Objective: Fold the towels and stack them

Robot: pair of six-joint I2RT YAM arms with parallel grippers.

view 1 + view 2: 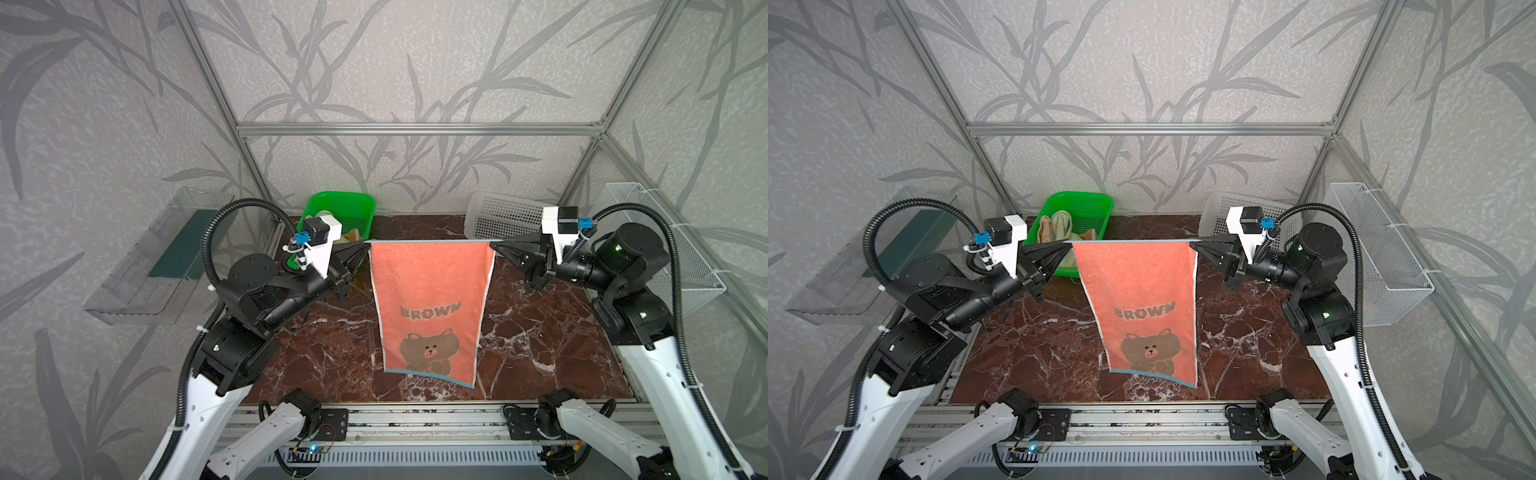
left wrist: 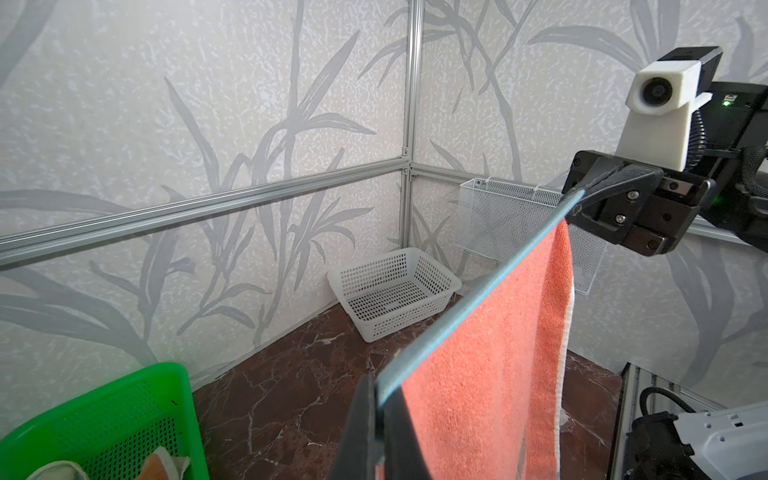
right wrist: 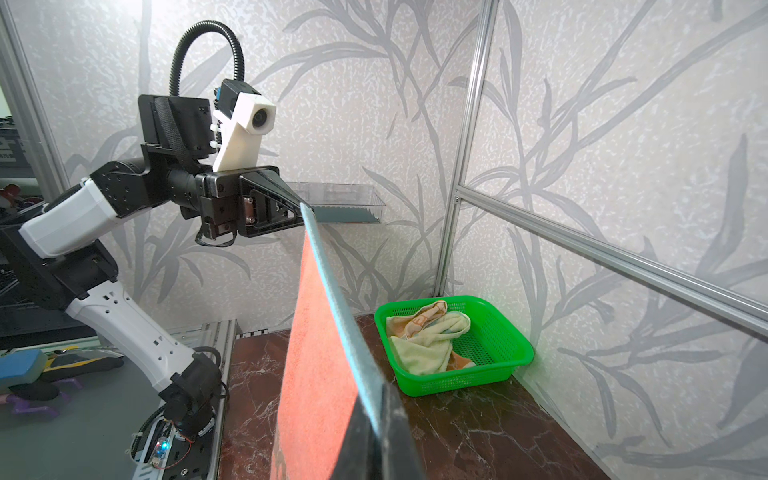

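The bear towel (image 1: pixel 430 307) hangs in the middle of both top views, stretched along its teal top edge between my two arms. Its lower hem is down near the marble table (image 1: pixel 324 353), but I cannot tell whether it touches. My left gripper (image 1: pixel 367 245) is clamped on the towel's upper left corner and my right gripper (image 1: pixel 493 243) on the upper right, jaws pressed together on the cloth. Both wrist views cut off the towel's lower part, so the bear is out of sight there.

In the top views my left arm half hides the green basket (image 1: pixel 345 208), upper centre-left. The right wrist view looks into it and shows the pale yellow towel (image 3: pixel 419 351) crumpled with the patterned towel (image 3: pixel 430 318), its print too folded to read. Only the left wrist view shows the white basket (image 2: pixel 395 291) whole.
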